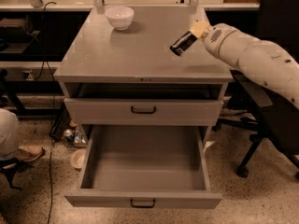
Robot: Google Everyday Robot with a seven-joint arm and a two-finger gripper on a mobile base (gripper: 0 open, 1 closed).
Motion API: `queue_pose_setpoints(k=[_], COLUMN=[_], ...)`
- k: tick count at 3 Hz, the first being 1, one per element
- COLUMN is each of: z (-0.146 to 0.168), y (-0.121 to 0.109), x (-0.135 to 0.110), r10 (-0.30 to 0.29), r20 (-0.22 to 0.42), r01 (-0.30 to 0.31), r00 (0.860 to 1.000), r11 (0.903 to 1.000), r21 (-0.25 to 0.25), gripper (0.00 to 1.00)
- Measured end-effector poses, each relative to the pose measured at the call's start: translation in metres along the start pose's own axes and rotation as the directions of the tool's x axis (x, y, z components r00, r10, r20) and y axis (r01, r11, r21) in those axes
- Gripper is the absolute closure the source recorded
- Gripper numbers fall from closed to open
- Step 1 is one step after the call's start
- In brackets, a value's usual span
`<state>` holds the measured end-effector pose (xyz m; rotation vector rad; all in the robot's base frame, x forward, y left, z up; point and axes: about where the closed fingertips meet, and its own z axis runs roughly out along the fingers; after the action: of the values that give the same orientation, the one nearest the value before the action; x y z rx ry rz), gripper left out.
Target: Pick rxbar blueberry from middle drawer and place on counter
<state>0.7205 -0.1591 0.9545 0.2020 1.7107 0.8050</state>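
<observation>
Camera view: the gripper hangs over the right part of the counter, at the end of a white arm that reaches in from the right. Its pale fingers are pinching one end of the snack bar. The bar is a small flat rectangle in a dark, nearly black wrapper with a faint pale marking on its face. It juts out from the fingertips, tilted down and to the left, with the far end lowest. It looks lifted clear of the grey top, though I cannot tell for sure whether the low end touches. Well to the left of the gripper and farther back, a white bowl sits upright on the counter. Below the gripper and to its left, the shallow drawer front is shut. Lower still, the deep drawer is pulled fully out, its grey floor bare, with a small black handle on its front. Behind the arm, to the right of the gripper, stands a black chair.
</observation>
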Motion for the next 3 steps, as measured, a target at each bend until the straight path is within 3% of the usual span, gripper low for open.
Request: queue_pose_setpoints(k=[2,3], z=[0.045,0.066], y=[0.011,0.019], x=[0.003,0.007], r10=[0.029,0.029], r20=[-0.016,-0.04], r01=[-0.03,-0.032], r00=[0.999,0.999], r11=[0.998,0.9966], r21=[-0.056,-0.076], gripper=[1.0,0.85])
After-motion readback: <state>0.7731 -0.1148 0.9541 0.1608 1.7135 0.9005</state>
